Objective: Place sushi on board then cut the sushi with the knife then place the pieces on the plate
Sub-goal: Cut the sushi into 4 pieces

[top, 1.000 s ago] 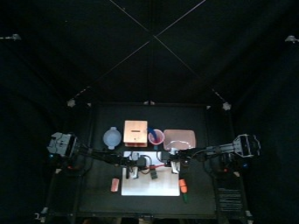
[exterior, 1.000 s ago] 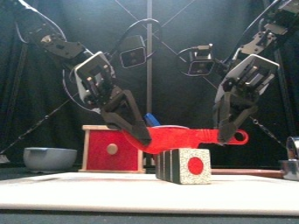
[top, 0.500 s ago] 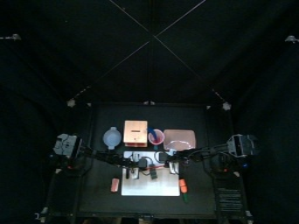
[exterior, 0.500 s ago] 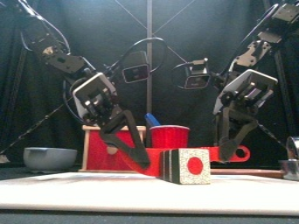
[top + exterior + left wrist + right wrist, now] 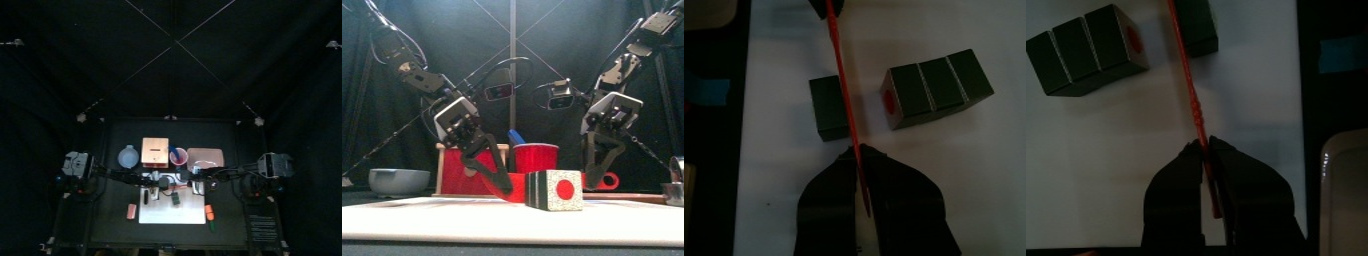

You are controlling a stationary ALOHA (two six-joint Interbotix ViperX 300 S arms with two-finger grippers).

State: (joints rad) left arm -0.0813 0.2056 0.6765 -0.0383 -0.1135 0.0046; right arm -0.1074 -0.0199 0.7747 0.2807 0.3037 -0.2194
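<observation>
left hand (image 5: 857,158), right hand (image 5: 1207,150), gripping red knife (image 5: 840,90)

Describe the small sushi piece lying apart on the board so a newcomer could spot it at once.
Start at the white cutting board at the table's front, where the red knife stretches across the dark green sushi. On one side of the blade lies the three-block piece. The one you want is the single block on the other side, set apart from it.
</observation>
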